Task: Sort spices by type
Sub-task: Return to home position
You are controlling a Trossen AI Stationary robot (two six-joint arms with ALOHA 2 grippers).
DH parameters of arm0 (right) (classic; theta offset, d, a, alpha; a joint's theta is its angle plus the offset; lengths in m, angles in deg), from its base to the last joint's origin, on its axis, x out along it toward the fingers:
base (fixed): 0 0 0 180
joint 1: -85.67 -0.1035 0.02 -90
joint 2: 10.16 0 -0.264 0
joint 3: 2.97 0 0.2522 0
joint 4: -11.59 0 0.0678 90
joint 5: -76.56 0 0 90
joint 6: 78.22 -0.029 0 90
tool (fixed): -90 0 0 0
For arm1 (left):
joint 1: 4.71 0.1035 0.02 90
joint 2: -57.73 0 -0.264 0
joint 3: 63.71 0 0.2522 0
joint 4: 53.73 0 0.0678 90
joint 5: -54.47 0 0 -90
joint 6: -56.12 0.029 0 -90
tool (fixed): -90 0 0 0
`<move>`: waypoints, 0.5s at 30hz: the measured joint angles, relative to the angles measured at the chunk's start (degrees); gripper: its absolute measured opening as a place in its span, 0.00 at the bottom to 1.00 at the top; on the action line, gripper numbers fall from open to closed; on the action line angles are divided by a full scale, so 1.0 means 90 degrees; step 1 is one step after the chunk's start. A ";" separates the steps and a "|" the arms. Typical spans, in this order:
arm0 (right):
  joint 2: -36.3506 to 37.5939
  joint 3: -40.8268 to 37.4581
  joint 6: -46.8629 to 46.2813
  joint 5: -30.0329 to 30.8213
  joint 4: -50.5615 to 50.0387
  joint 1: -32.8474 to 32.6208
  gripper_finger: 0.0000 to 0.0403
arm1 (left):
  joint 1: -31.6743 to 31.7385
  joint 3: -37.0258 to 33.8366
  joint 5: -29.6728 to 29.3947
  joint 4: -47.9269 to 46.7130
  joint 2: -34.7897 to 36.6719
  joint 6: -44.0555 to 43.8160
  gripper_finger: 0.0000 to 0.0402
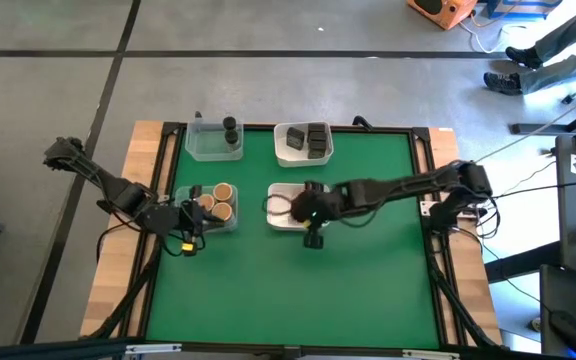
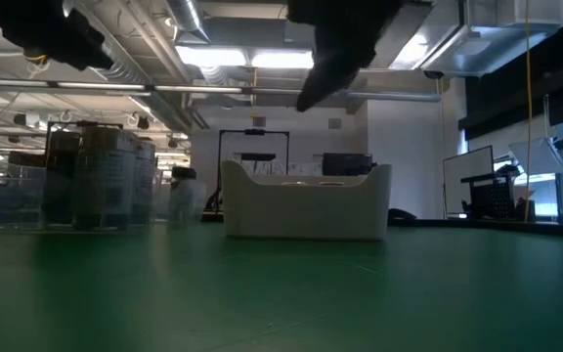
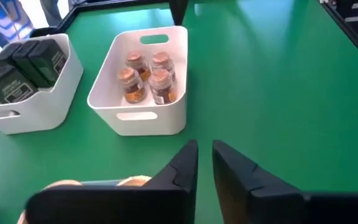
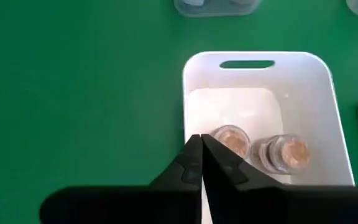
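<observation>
The right gripper [image 4: 201,142] is clenched, its two fingers pressed together with nothing between them. It hangs over the middle of the bench [image 1: 368,290], above a white tray [image 4: 197,93]. In this tray stand the small brownish jars [image 3: 145,77], four of them in a tight group. They are just under and a little ahead of the fingertips, and the gripper does not touch them.

The left gripper [image 3: 204,151] is near the left edge of the bench. Its fingers are released, with only a narrow gap between them, and they hold nothing. It hovers over a clear tub [image 1: 190,228]. The tan-topped jars [image 1: 223,192] stand inside this tub, directly below the fingers and apart from them. The tub is beside the white tray, on its left.

Farther out, along the far edge of the bench, a second white tray [image 1: 286,152] holds the dark grey tins [image 1: 316,138], packed close together. Left of it, near the far left corner, a second clear tub [image 1: 203,148] holds the black cylinders [image 1: 230,130]. Neither gripper is close to these two.
</observation>
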 joint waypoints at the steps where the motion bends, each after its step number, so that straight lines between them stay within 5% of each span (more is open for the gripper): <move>1: 0.0156 -0.0276 0.0039 -0.0124 0.0267 0.0110 0.02 | 0.0000 -0.0033 0.0000 -0.0002 0.0047 0.0028 0.07; 10: 0.1880 -0.2965 -0.0115 -0.1834 0.3336 0.1215 0.06 | 0.0000 -0.0559 -0.0004 0.0398 0.1022 0.0337 0.01; 15: 0.2815 -0.4202 -0.0137 -0.1917 0.4513 0.1596 0.04 | 0.0000 -0.0899 -0.0006 0.0713 0.1540 0.0518 0.00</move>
